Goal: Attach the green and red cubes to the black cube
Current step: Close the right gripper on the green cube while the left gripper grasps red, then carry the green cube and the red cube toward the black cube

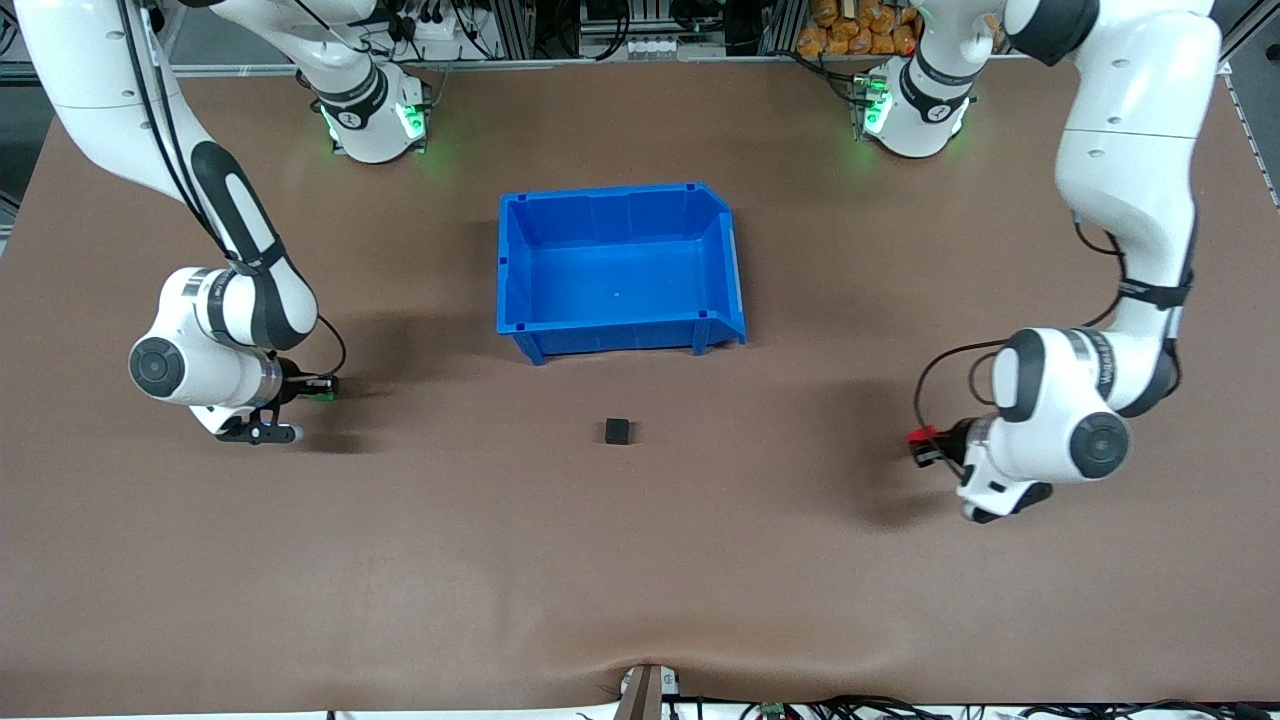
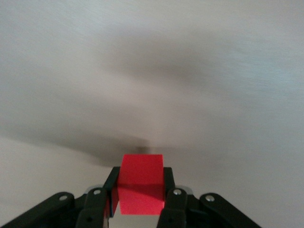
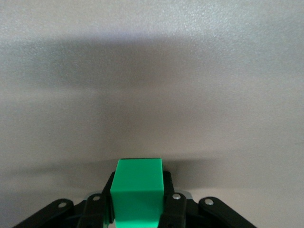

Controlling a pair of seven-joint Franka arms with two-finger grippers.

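Left gripper [image 1: 918,447] fingers clamp red cube [image 2: 140,183], right gripper [image 1: 325,388] fingers clamp green cube [image 3: 137,192]

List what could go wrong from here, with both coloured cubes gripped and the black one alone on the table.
1. The black cube lies loose, nothing holding it; a push from one side alone may slide it.
2. The left gripper clamps only the red cube's rear part, so it may twist on contact.
3. Same for the right gripper and green cube.

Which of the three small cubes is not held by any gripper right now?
The small matte black cube, alone on the table near the blue plastic bin. The left gripper holds the red cube; the right gripper holds the green cube.
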